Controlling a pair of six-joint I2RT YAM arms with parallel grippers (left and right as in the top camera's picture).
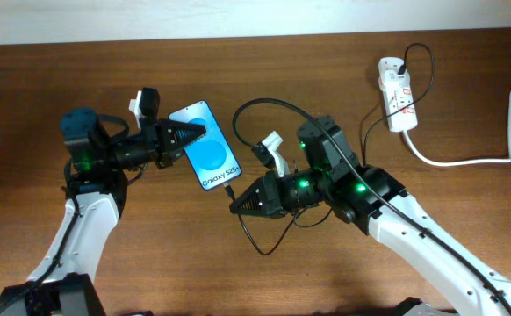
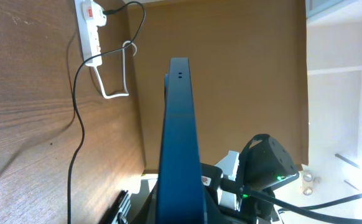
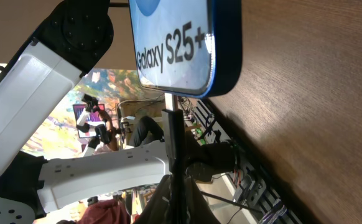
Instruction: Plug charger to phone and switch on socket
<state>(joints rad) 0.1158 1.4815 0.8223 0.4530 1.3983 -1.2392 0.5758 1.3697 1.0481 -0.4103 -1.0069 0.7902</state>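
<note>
Your left gripper (image 1: 195, 134) is clamped on the phone (image 1: 210, 151), left of centre. Your right gripper (image 1: 236, 203) pinches the charger (image 3: 173, 134) by its plug tip, which meets the phone's near edge, though you can't tell if it's seated. The socket (image 1: 398, 95) lies far right, well apart

Phone (image 1: 206, 147): bright blue screen, paler blue disc, white lettering, black edges. Charger (image 2: 74, 96): thin black cable. Socket (image 1: 397, 93): white body, red-marked switches, black plug; thick white cord (image 1: 466, 161). Worktop (image 1: 45, 79): brown wood grain with darker streaks. Arms (image 1: 431, 237): black joints, white lower links, small green lights.
</note>
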